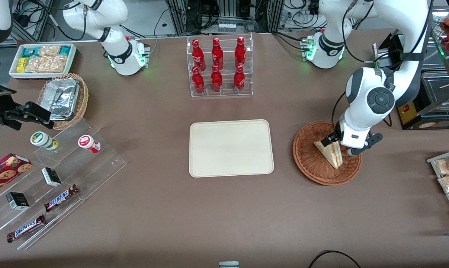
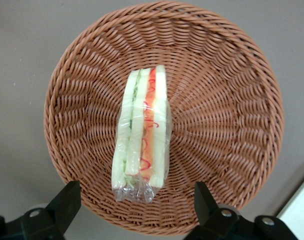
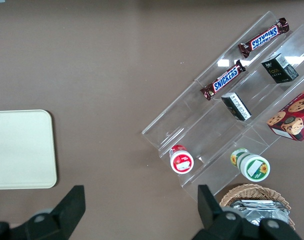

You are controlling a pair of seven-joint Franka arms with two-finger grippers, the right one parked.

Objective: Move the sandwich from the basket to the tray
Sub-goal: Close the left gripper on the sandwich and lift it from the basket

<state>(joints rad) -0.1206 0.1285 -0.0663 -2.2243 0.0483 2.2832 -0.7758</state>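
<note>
A: Black fingers (image 2: 67, 205) of the left gripper (image 2: 134, 212) spread wide, holding nothing, straddling the plastic-wrapped triangular sandwich (image 2: 142, 135) with red, orange and green filling.

B: Sandwich location?

A: Standing on edge inside the round reddish-brown wicker basket (image 2: 232, 100), right of frame centre in front view. Descend, pinch bread faces gently, then carry to flat cream rectangular tray (image 1: 231, 147).

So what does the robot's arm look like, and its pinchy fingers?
The working arm is chunky glossy white with dark grey rings and a round grey cap at a joint. Black cables run along it, and green lights glow at its base. Its gripper, above the basket, has two black wedge-shaped fingers.
</note>
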